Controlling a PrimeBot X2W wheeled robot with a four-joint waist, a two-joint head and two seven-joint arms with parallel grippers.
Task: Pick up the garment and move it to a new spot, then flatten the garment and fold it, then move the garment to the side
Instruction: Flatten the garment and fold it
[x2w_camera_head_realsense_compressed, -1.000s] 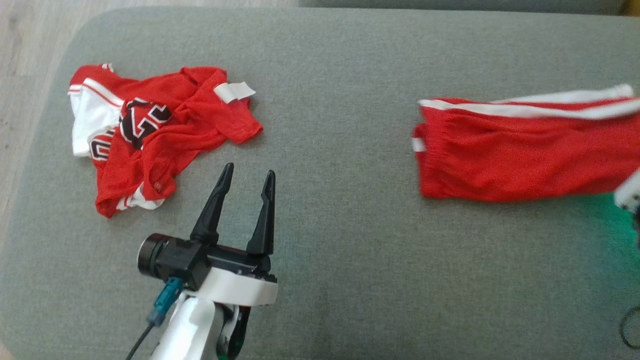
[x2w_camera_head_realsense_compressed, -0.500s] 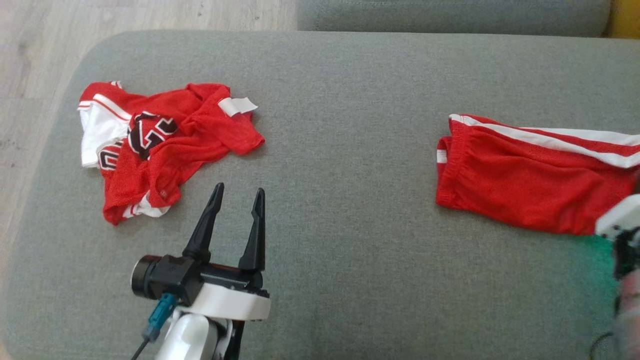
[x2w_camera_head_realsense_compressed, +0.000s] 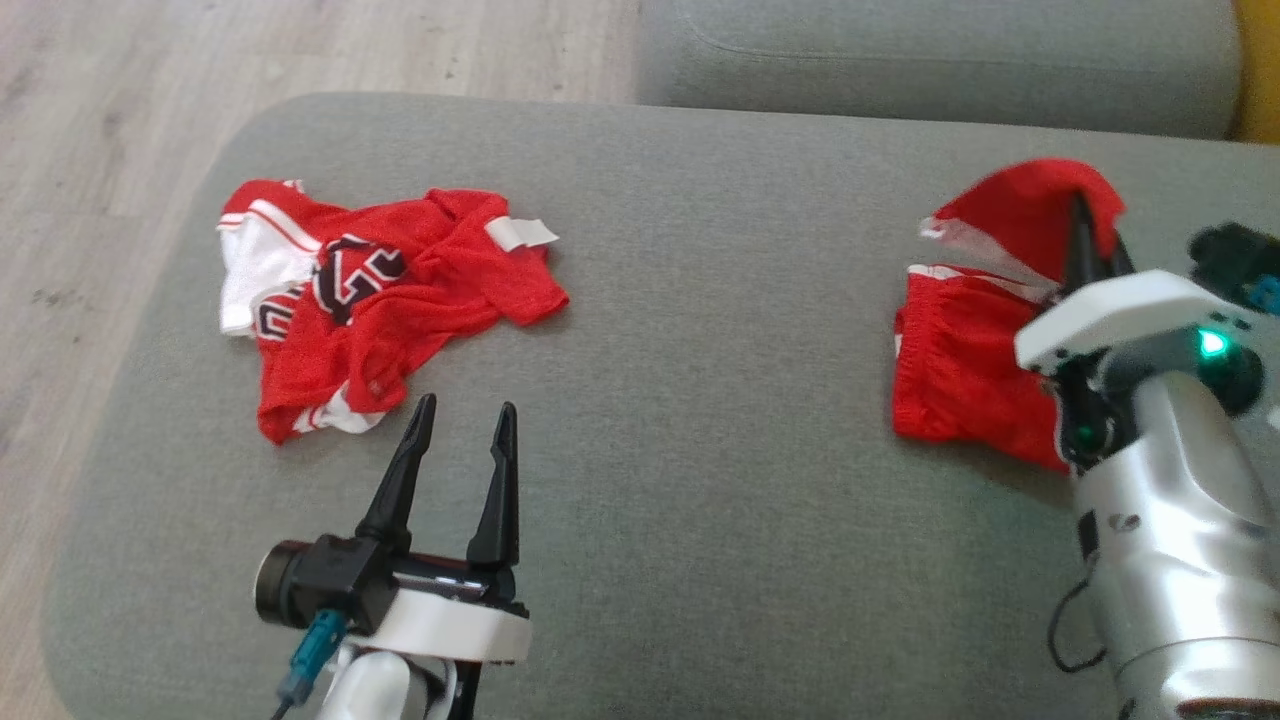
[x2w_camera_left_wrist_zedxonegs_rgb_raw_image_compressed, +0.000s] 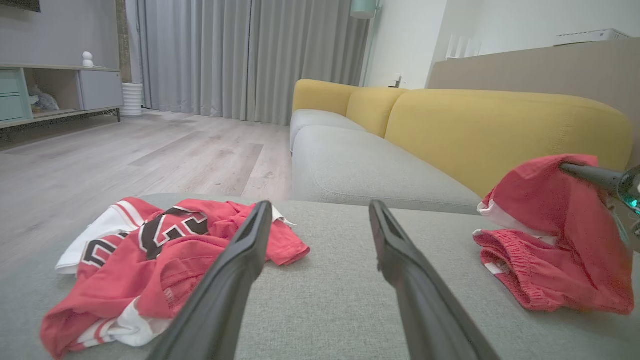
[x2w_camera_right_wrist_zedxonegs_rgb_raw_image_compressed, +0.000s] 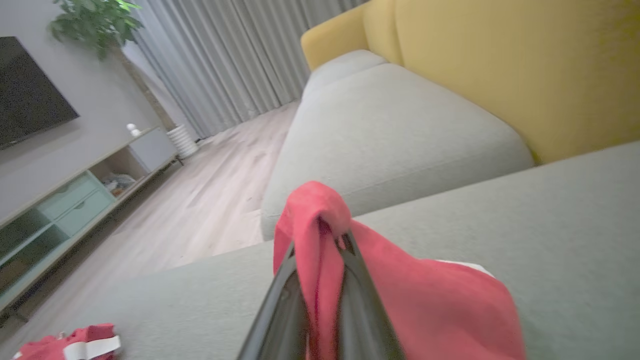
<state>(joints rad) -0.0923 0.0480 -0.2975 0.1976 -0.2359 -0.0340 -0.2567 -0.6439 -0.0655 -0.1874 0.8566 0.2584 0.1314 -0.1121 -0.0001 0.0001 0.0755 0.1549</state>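
Your right gripper (x2w_camera_head_realsense_compressed: 1080, 215) clenched on a fold of the red shorts (x2w_camera_head_realsense_compressed: 950, 370), cloth peaked over its tips, the rest slumped on the grey cushion (x2w_camera_head_realsense_compressed: 720, 420) below-left of it, long axis seemingly left-right, waistband end leftward, your left gripper (x2w_camera_head_realsense_compressed: 468, 402) spread wide, crumpled jersey (x2w_camera_head_realsense_compressed: 400, 290) just ahead-left of it.

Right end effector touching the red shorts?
Touching. Right wrist view: the right end effector is shut on a raised fold of the red shorts.

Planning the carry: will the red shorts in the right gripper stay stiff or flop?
Likely floppy: the red shorts drape from the right gripper, lower part bunched on the grey cushion. Probably light, being thin fabric held by one pinch. The hanging part may swing.
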